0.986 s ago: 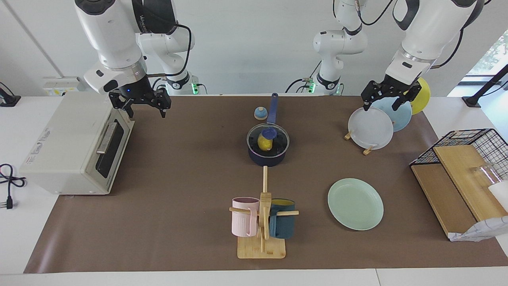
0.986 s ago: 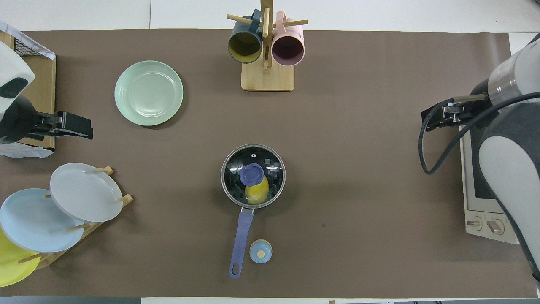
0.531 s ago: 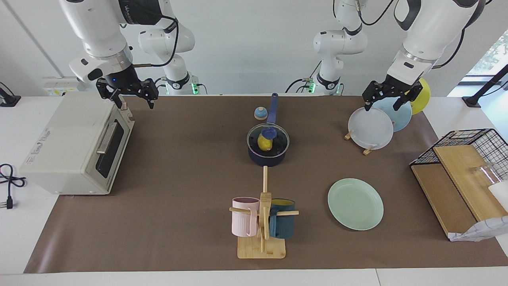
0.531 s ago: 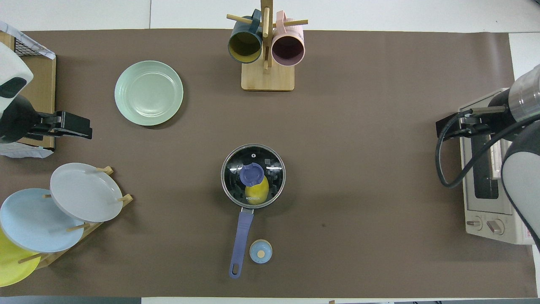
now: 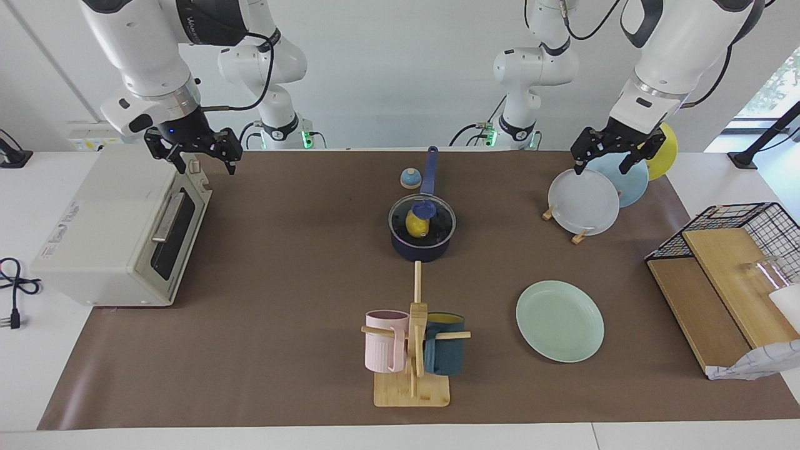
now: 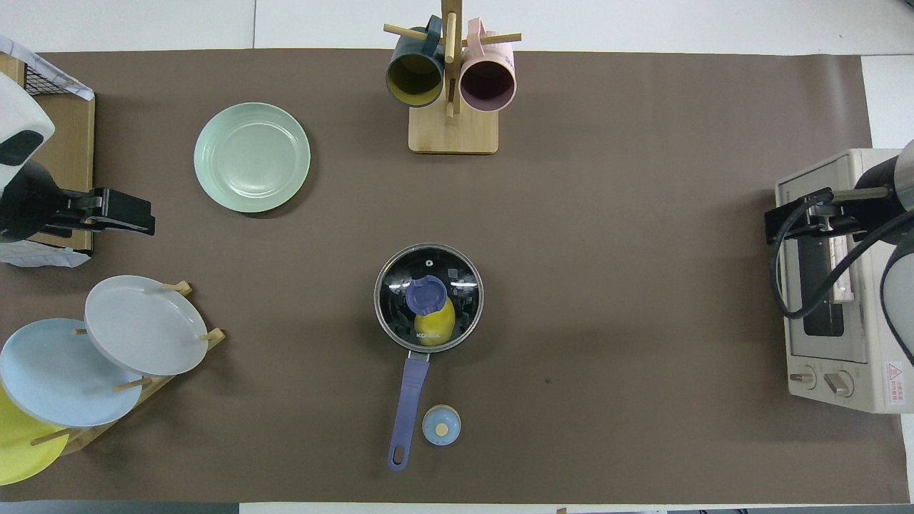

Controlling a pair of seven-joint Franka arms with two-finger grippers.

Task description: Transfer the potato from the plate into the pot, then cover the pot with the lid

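Note:
The navy pot stands mid-table with its long handle pointing toward the robots. The clear glass lid with a blue knob lies on the pot. The yellow potato shows through the lid, inside the pot. The mint-green plate lies bare, farther from the robots, toward the left arm's end. My right gripper is open and empty, up over the toaster oven's front edge. My left gripper is open and empty up beside the plate rack.
A toaster oven stands at the right arm's end. A mug tree with pink and teal mugs stands farther out than the pot. A small bell-shaped knob object sits beside the pot handle. A plate rack and wire basket stand at the left arm's end.
My right gripper has moved toward the right arm's end, from over the mat to over the toaster oven. The left arm, pot, lid and potato have not moved.

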